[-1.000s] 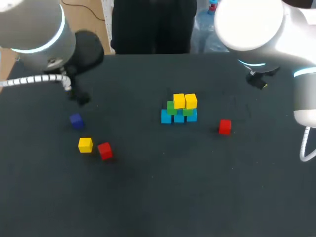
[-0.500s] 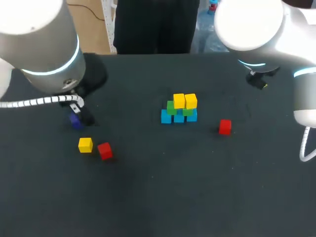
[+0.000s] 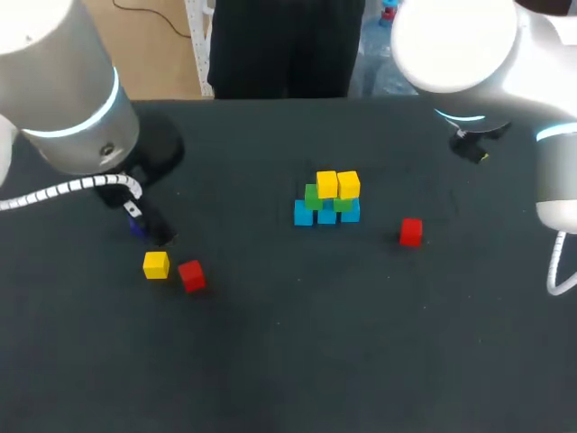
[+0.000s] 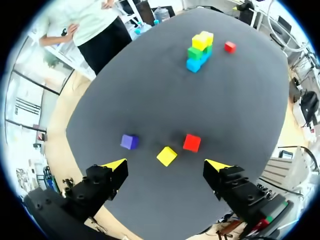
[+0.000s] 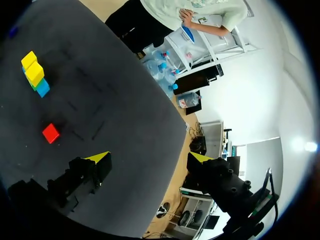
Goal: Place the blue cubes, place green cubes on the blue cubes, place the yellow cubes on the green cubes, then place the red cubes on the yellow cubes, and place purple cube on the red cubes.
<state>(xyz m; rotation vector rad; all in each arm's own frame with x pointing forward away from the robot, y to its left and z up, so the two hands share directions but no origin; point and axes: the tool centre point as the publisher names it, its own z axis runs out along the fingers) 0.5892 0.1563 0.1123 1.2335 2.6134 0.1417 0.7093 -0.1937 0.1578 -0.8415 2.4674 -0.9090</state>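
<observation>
Dark table (image 3: 288, 361); left claw (image 4: 166, 164) released, yellow cube (image 4: 166, 156) just ahead, between its tips; right claw (image 5: 149, 157) released.

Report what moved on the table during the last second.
The left arm swung in over the purple cube, mostly hiding it from the head view; its end effector hangs open, holding nothing. The cube stack, loose yellow cube, red cubes and right arm stayed put.

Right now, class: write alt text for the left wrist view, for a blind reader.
The open left hand hangs over a dark table, with a purple cube, a yellow cube and a red cube just ahead. Farther off stands a stack of blue, green and yellow cubes, another red cube beside it.
</observation>
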